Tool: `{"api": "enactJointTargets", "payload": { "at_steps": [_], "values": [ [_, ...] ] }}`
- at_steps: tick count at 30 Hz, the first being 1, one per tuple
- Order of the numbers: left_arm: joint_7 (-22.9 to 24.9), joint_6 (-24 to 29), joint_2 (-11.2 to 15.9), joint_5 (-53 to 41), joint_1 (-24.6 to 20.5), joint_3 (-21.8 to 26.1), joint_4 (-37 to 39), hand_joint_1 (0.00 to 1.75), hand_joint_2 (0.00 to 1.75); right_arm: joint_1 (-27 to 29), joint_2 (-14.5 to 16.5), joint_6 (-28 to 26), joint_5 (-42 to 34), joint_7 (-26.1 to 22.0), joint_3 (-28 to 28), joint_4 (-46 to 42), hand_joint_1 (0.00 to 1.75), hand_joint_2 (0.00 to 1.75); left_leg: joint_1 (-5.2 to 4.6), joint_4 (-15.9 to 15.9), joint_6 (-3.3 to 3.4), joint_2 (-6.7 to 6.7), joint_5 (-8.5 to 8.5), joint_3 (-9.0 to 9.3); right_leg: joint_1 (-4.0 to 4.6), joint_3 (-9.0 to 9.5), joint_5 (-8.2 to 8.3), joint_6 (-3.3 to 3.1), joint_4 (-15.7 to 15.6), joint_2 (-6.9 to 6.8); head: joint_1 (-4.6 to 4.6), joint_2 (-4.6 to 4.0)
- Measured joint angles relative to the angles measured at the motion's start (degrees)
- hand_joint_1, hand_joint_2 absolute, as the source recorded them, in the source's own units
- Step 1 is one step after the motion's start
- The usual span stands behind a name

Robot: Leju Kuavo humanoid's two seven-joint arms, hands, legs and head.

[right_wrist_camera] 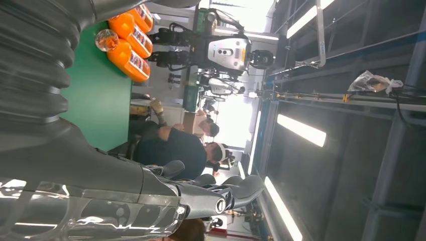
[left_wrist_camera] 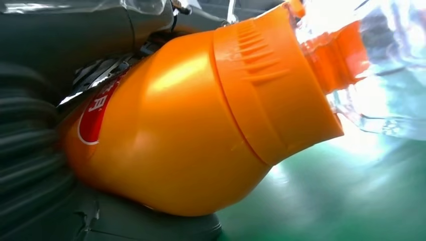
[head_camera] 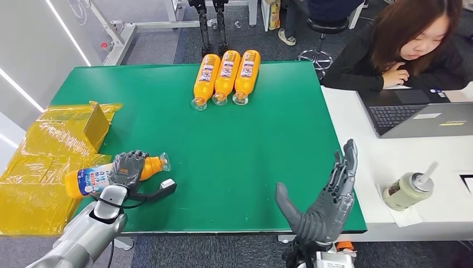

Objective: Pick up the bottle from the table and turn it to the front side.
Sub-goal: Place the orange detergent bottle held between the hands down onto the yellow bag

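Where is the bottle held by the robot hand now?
In the head view, the bottle lies at the table's front-left corner, gripped by the left robot hand, beside yellow packaging.

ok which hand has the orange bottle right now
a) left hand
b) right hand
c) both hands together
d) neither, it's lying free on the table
a) In the head view the left hand is wrapped around the orange bottle near the table's left front edge, while the right hand hangs apart from it with fingers spread, holding nothing.
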Motion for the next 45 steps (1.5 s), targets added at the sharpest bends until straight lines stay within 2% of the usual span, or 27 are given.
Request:
{"api": "enactJointTargets", "payload": {
  "at_steps": [1,4,5,12,20,24,26,27,30,33,36,38,41,45],
  "values": [
    [0.27,-0.33,0.26,0.05,0.02,-0.11,0.05,1.67,1.75,0.14,-0.19,0.0,-0.19,-0.01,0.01,0.0,0.0,1.75,0.0,-0.02,-0.04,0.01,-0.03,0.06,0.0,0.05,-0.01,-0.02,0.0,0.0,0.0,0.0],
    [0.95,-1.93,1.2,0.08,0.02,-0.18,0.25,0.37,1.75,0.76,-0.86,0.0,-0.47,-0.01,0.1,-0.01,0.0,1.75,-0.01,-0.11,-0.12,0.03,-0.08,0.27,-0.01,0.2,-0.05,-0.09,0.0,0.03,-0.01,0.0],
    [1.06,-2.59,1.56,0.1,0.0,-0.17,0.32,0.01,1.75,0.93,-1.1,0.0,-0.54,-0.01,0.14,-0.01,0.0,1.75,-0.01,-0.13,-0.14,0.03,-0.1,0.35,-0.01,0.25,-0.08,-0.12,0.01,0.03,-0.01,0.0],
    [-1.34,-3.77,3.52,2.64,0.17,0.17,0.67,0.0,1.75,2.57,-2.5,0.0,-1.0,-0.02,0.43,-0.06,0.0,1.75,-0.01,-0.36,-0.27,-0.03,-0.13,0.8,-0.02,0.59,-0.2,-0.32,0.02,-0.02,-0.01,0.0],
    [-3.8,3.63,3.52,4.85,1.91,2.69,0.67,0.0,1.75,3.53,-3.38,0.0,-0.39,-0.02,0.61,-0.22,0.0,1.75,-0.01,-0.43,-0.37,-0.01,-0.07,0.88,-0.01,0.55,-0.25,-0.4,0.04,-0.01,-0.02,0.0],
    [-7.52,8.25,3.02,7.41,3.12,4.62,0.49,0.0,1.75,4.03,-3.66,0.0,-0.08,-0.02,0.61,-0.55,0.0,1.75,-0.02,-0.42,-0.38,-0.02,-0.1,0.82,-0.02,0.48,-0.3,-0.42,0.01,-0.02,-0.01,0.0],
    [-10.93,10.39,2.37,9.79,4.02,5.86,0.01,0.0,1.75,4.33,-3.7,0.0,-0.01,-0.02,0.61,-0.7,0.0,1.75,-0.02,-0.42,-0.37,-0.04,-0.11,0.76,-0.02,0.44,-0.31,-0.41,-0.03,-0.03,-0.01,0.0],
    [-14.3,11.38,1.83,12.08,4.57,6.68,-0.47,0.0,1.75,4.42,-3.71,0.0,0.03,-0.02,0.61,-0.78,0.0,1.75,-0.04,-0.41,-0.36,-0.05,-0.12,0.73,-0.04,0.42,-0.31,-0.41,-0.04,-0.04,-0.01,0.0],
    [-29.91,12.68,-1.28,22.97,6.93,10.18,-3.35,0.0,1.75,4.04,-3.72,0.0,-0.25,-0.02,0.59,-0.93,0.0,1.75,-0.08,-0.35,-0.34,-0.07,-0.13,0.55,-0.09,0.27,-0.3,-0.39,-0.07,-0.05,-0.01,0.0],
    [-43.06,10.45,-5.47,33.37,9.44,13.54,-7.91,0.0,1.75,2.75,-3.72,0.0,-0.56,-0.01,0.59,-0.81,0.0,1.75,-0.08,-0.27,-0.3,-0.05,-0.12,0.34,-0.1,0.12,-0.25,-0.32,-0.08,-0.03,0.01,0.0],
    [-50.43,5.43,-9.34,42.08,11.35,16.16,-12.97,0.0,1.75,1.98,-3.72,0.0,-0.34,-0.01,0.5,-0.61,0.0,1.75,-0.11,-0.22,-0.23,-0.03,-0.16,0.29,-0.15,0.07,-0.22,-0.26,-0.11,0.01,-0.01,0.0],
    [-53.21,0.58,-11.44,48.71,13.0,17.17,-17.4,0.0,1.75,1.77,-3.72,0.0,-0.07,-0.01,0.34,-0.48,0.0,1.75,-0.12,-0.2,-0.19,-0.09,-0.19,0.25,-0.17,0.05,-0.24,-0.23,-0.12,-0.05,-0.01,0.0],
    [-54.45,-5.91,-13.93,58.02,15.73,17.03,-24.6,0.0,1.75,1.64,-3.72,0.0,0.57,-0.01,0.2,-0.11,0.0,1.75,-0.12,-0.2,-0.14,-0.14,-0.23,0.19,-0.17,0.02,-0.3,-0.16,-0.12,-0.09,0.0,0.0],
    [-54.64,-10.59,-16.01,69.38,18.56,15.27,-32.15,0.0,1.75,1.9,-3.73,0.0,2.69,-0.01,0.18,0.69,0.0,1.75,-0.11,-0.2,-0.11,-0.12,-0.28,0.15,-0.16,-0.03,-0.33,-0.12,-0.12,-0.06,-0.01,0.0]
  ]
}}
